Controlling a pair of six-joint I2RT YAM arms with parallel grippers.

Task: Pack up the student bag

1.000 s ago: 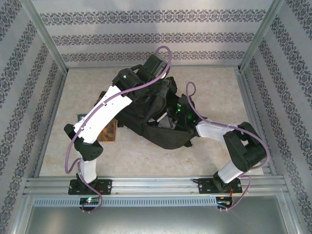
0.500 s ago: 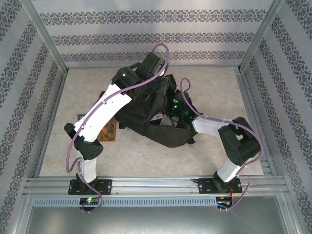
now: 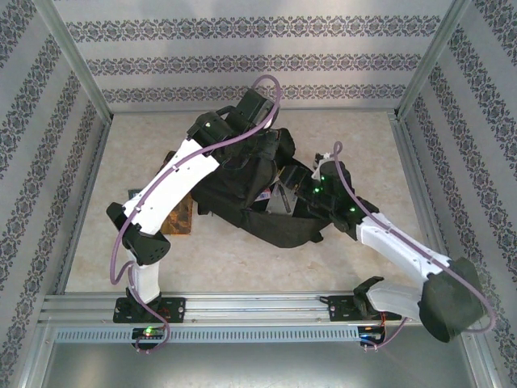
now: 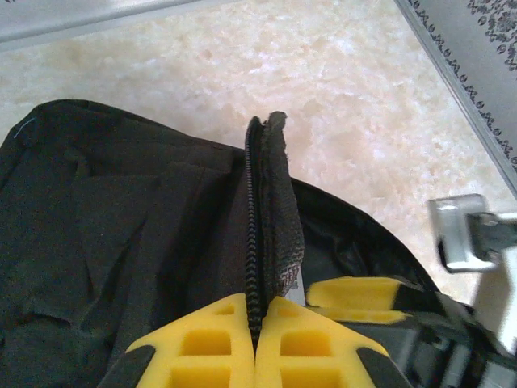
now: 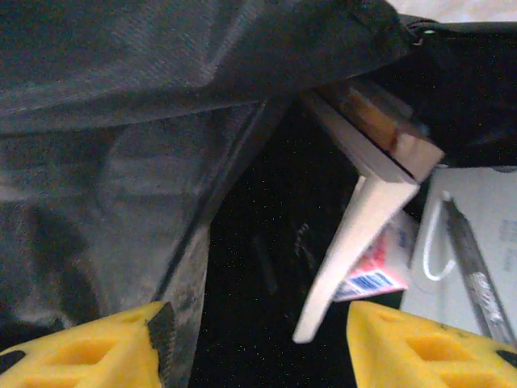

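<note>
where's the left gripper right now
The left gripper is clamped on the zipper edge of the student bag, at the bag's far side, mid-table in the top view.

1 black backpack [image 3: 279,226]. Books [image 5: 380,137] — approx. 3 stacked at its opening, exact no. unclear — plus at least 2 books lying outside it. 1 dark pen [image 5: 477,279].

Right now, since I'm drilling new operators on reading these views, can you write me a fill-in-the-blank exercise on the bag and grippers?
1. The left gripper pinches the zip edge of the ____ student bag.
2. The right gripper has its jaws ____.
3. Both grippers' fingers are coloured ____.
Missing words: black; open; yellow.
</note>
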